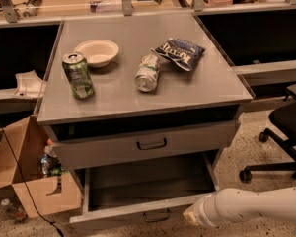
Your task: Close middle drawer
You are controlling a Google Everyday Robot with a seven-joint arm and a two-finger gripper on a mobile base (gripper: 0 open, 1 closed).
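Approach is the step in hand: the gripper (191,215), grip state impossible to tell, sits low under the desk's (197,90) front-right corner, at the right end of the middle drawer (148,184), which is pulled well beyond the front edge, so the next move calls for a straight inward push.

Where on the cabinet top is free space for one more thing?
Bare: the front strip of the cabinet top, between the cans and its edge, and the corner in front of the chip bag. Crowded: the middle, with bowl, green can, lying can. The hand is low, at the middle drawer.
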